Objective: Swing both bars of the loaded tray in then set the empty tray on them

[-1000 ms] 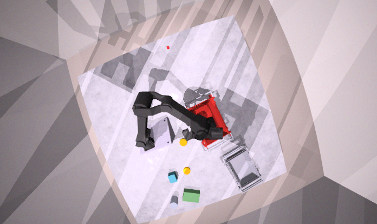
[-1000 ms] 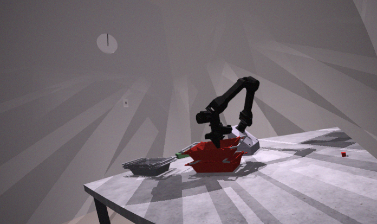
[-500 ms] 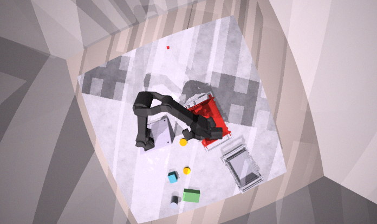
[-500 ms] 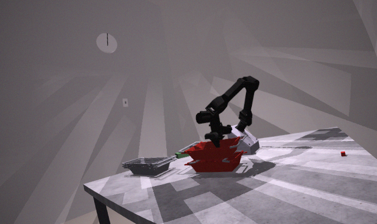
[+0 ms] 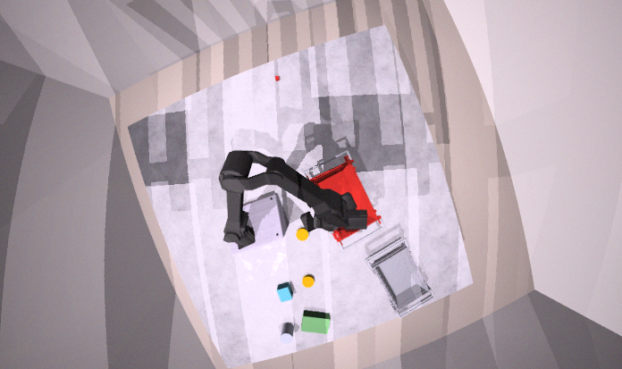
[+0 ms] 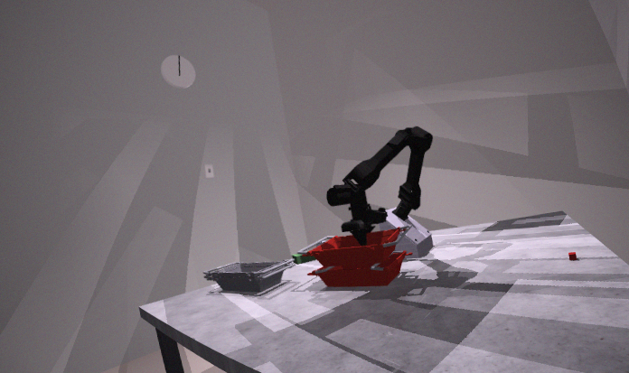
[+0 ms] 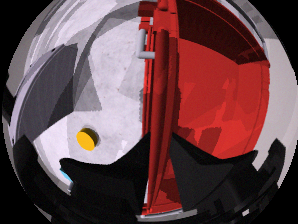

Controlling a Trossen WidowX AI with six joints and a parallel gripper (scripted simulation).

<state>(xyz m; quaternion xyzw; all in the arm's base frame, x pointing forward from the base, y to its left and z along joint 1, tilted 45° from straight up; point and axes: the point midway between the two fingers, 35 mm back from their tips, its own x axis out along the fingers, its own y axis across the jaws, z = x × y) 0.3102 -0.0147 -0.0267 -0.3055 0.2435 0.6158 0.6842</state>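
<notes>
The upper, empty red tray (image 5: 337,186) (image 6: 345,256) (image 7: 215,95) is directly above the loaded red tray (image 6: 360,278), close over its rim. My gripper (image 6: 361,241) (image 7: 160,136) is shut on the upper tray's long side wall, with one finger inside the tray and one outside. The upper tray looks roughly level; a slight tilt is hard to judge. Its wire bars stick out past its ends. Short grey pieces of wire show at the lower tray's rim, but most of its bars and its load are hidden. Whether the upper tray touches the bars cannot be told.
A grey tray (image 5: 399,280) (image 6: 250,278) stands beyond one end of the red trays. Two yellow discs (image 5: 301,234) (image 5: 307,280), a blue block (image 5: 284,292), a green block (image 5: 315,323) and a grey cylinder (image 5: 287,332) stand on the table. A tiny red cube (image 5: 277,78) (image 6: 572,256) lies far off.
</notes>
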